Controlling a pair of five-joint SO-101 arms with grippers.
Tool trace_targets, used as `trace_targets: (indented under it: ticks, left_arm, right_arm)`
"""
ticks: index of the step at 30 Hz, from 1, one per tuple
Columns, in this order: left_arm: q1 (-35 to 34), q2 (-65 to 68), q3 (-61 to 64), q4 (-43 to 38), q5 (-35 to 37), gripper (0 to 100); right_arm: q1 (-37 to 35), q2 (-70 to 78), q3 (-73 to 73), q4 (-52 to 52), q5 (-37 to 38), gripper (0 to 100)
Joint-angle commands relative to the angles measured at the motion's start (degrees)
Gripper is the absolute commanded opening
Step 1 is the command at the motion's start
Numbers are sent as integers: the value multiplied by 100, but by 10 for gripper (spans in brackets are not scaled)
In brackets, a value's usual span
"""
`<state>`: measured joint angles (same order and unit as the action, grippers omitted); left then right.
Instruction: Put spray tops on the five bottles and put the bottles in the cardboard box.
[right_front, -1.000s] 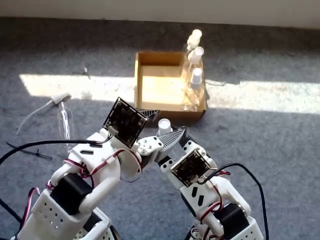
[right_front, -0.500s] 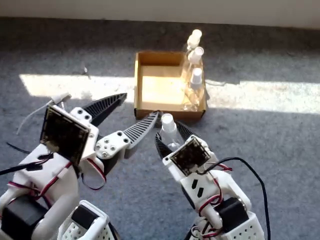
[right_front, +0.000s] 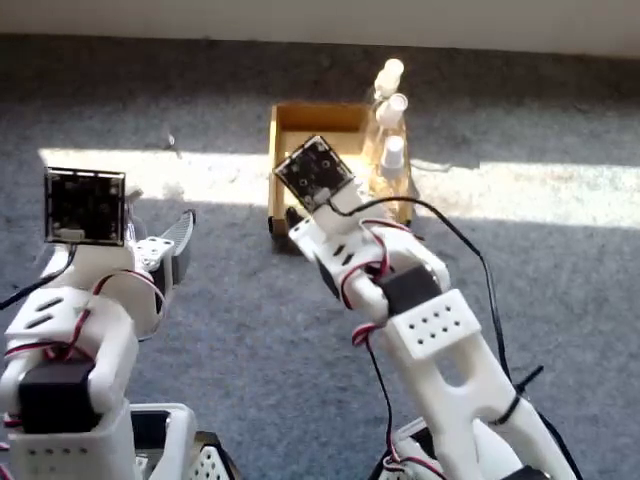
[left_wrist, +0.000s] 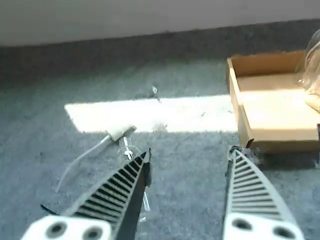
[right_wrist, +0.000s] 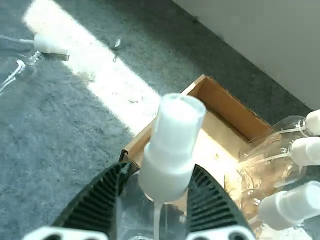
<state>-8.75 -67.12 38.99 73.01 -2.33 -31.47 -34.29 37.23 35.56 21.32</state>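
Clenching the right hand (right_wrist: 161, 175) on the glass shoulder of a bottle (right_wrist: 137, 207), just under its white spray top (right_wrist: 174, 137), and carrying it upright, probably for lowering straight down without tipping. Holding it about over the near corner of the cardboard box (right_wrist: 227, 107), apparently above the wall rather than fully over the box floor. Aiming, by the look of it, for the free sunlit middle, beside three capped bottles (right_front: 388, 150) leaning together along one side of the box. Stretching the right arm (right_front: 400, 290) across the grey carpet (right_front: 560, 300) to that box, hiding the fingers beneath the wrist board (right_front: 314, 176) in the high view. Moving the left hand (left_wrist: 190, 154) released, fingers spread wide, high over the carpet and well apart from the box. Pointing it toward the last bottle (left_wrist: 128, 148), lying on its side on the carpet just beyond and partly behind one fingertip, not between the fingers. Also facing a loose spray top (left_wrist: 119, 133) close by that bottle's mouth, thin tube trailing out across the carpet, apparently not yet fitted. Judging from this, counting four bottles capped and one pending, and still moving the open left hand in readiness for the next pickup.
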Motion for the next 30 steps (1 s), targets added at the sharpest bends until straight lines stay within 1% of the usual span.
trace_targets:
  ticks: [1,5,9,11,16,21,23,26,30]
  left_arm:
    - [-110,-22,743,-176,-53,236]
    - [-92,-22,1736,-730,-53,236]
    - [-92,-22,2730,-1530,-53,235]
    - [-92,-31,2923,-1723,-53,235]
    - [84,-31,3116,-1741,-53,235]
    - [242,-31,3160,-1741,-53,235]
    - [242,-31,3187,-1749,-62,235]
    - [224,-31,3178,-1749,-62,235]
    - [215,-31,3178,-1749,-62,235]
  right_arm:
    - [127,505,-910,-119,26,5]
    - [119,699,-1490,-312,0,5]
    - [127,963,-1868,-1086,-44,5]
    - [136,1226,-1912,-1516,-325,5]
    - [295,2299,-2053,-2897,-1319,5]
    - [479,3635,-2721,-3855,-1371,5]
    - [541,4171,-3152,-4048,-1371,5]
    - [664,4840,-3829,-4048,-1371,5]
    - [734,5332,-4409,-4048,-1389,5]
